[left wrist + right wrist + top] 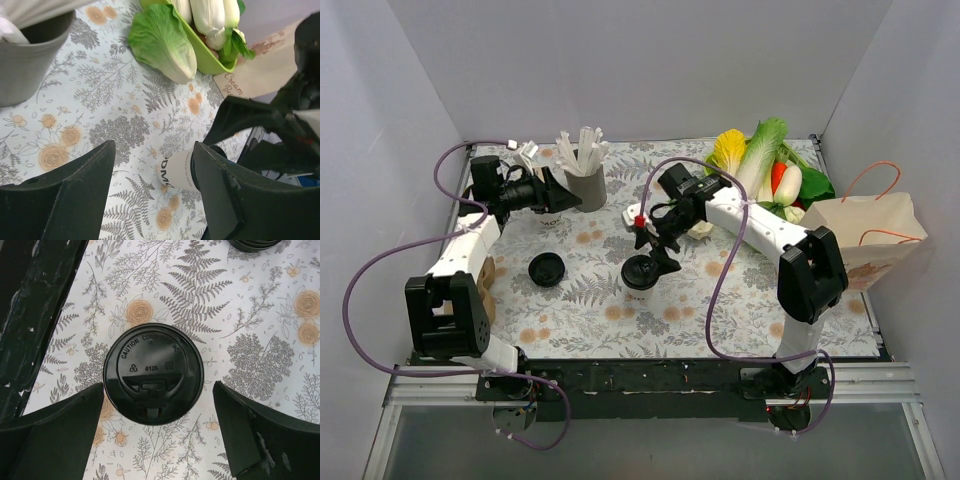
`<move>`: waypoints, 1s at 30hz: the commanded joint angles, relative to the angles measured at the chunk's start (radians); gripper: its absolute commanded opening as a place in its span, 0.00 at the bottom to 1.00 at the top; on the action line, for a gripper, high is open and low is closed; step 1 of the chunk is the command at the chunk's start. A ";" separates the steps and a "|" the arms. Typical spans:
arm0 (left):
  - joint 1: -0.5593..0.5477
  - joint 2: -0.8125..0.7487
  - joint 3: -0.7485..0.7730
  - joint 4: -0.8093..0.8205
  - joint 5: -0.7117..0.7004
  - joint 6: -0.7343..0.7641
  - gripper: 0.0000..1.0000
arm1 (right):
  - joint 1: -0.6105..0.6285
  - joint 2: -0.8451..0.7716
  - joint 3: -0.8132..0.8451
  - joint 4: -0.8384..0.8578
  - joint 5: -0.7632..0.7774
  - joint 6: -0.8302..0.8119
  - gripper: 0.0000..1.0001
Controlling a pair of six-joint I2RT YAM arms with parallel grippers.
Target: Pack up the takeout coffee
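Takeout coffee [640, 272] is sitting upright on counter [590, 312]; right gripper [654, 257] is hovering above it, jaws apart; left gripper [566, 198] jaws apart.

The takeout coffee [153, 377] stands on the table [590, 322] below the right hand [158, 389], loose lid [547, 269] to its left.

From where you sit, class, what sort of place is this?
Probably a robot test bench staged as a café counter: plain white walls, a takeout coffee, a grey pot of straws and a paper bag.
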 commanded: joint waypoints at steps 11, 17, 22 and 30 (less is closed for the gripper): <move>0.015 -0.131 -0.081 0.069 -0.009 -0.045 0.64 | 0.106 -0.044 -0.025 0.034 0.145 -0.042 0.96; 0.015 -0.138 -0.092 0.072 -0.003 -0.057 0.64 | 0.112 -0.044 -0.036 0.037 0.173 -0.057 0.94; 0.015 -0.127 -0.088 0.075 -0.002 -0.062 0.64 | 0.115 -0.050 -0.045 0.046 0.196 -0.062 0.89; 0.015 -0.115 -0.082 0.083 0.003 -0.075 0.64 | 0.115 -0.073 -0.046 0.086 0.234 -0.021 0.81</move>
